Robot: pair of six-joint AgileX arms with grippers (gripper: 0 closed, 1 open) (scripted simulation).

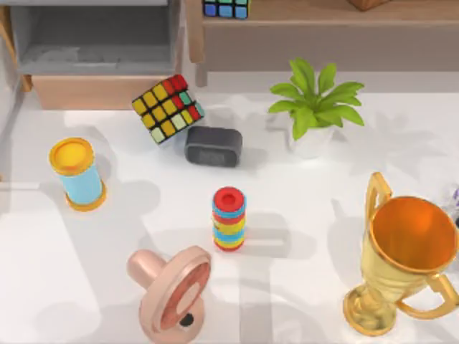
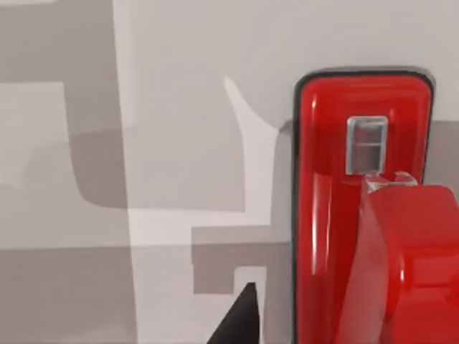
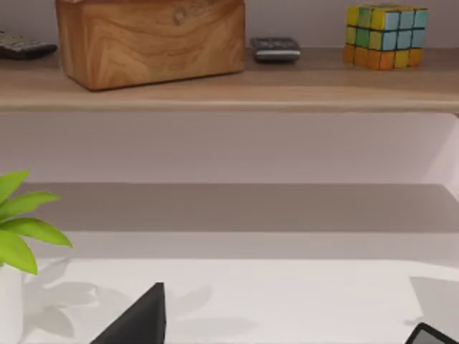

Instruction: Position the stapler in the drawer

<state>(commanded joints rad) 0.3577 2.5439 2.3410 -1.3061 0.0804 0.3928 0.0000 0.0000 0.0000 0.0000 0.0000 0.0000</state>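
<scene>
The bright red stapler [image 2: 337,215] with its black edge lies flat on a pale surface, close under my left wrist camera. A black part of my left gripper [image 2: 240,322] shows right beside the stapler's long side. The drawer [image 1: 93,89] stands open at the table's back left, with grey inner walls and a light tan front panel. My right gripper [image 3: 287,331] is open with nothing between its fingers, and it faces the brown shelf [image 3: 229,89] at the back.
On the table stand a colourful cube [image 1: 168,108], a black clock [image 1: 213,145], a potted plant [image 1: 313,107], a gold trophy [image 1: 405,258], a pink fan [image 1: 172,290], a striped ring stack [image 1: 229,218] and a yellow-blue spool [image 1: 77,173]. The shelf holds a wooden box [image 3: 150,39].
</scene>
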